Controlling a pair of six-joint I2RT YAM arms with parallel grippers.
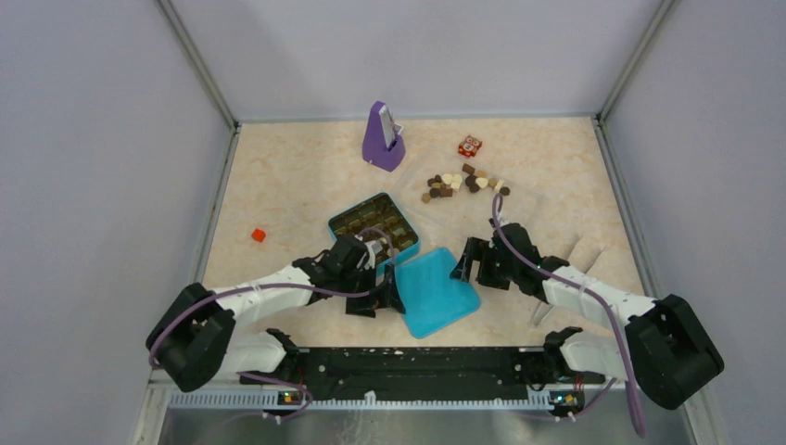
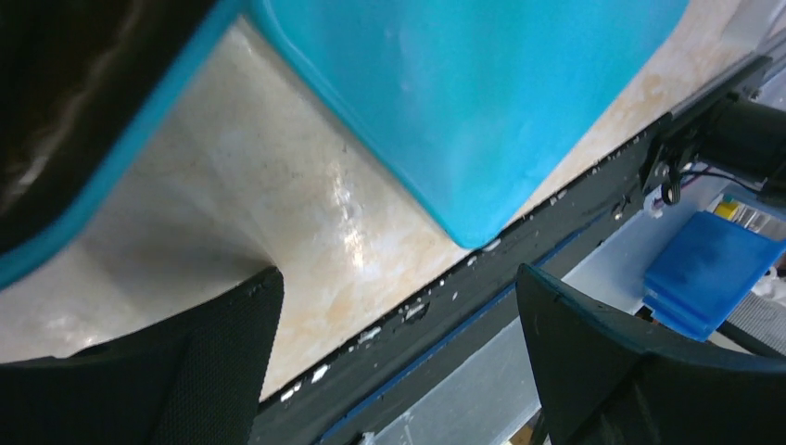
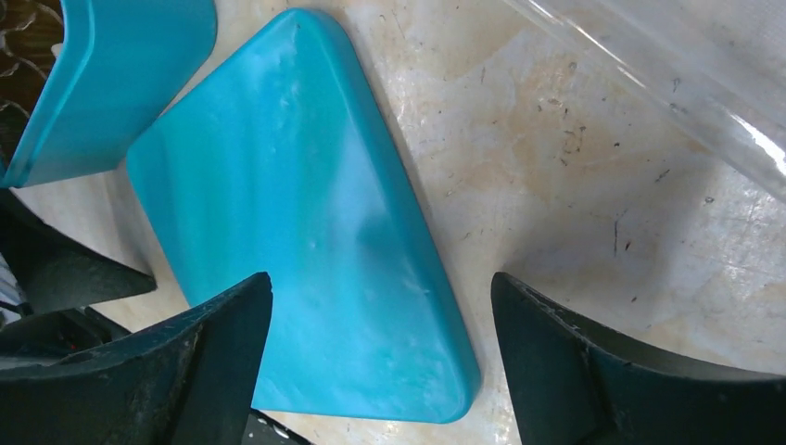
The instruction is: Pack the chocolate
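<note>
Looks barely started: small brown and cream chocolate pieces (image 1: pixel 463 183) piled loose, upper right of centre. Teal square box (image 1: pixel 373 227) open, teal plastic lid (image 1: pixel 437 292) off beside it. Left gripper (image 2: pixel 399 306), right gripper (image 3: pixel 380 306) both spread, empty.

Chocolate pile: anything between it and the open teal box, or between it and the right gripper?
A clear plastic container's wall, between the pile and the right gripper. Open table lies between the chocolate and the teal box, whose lid lies off to the near side. The right gripper, jaws open, has that wall between it and the pile.
</note>
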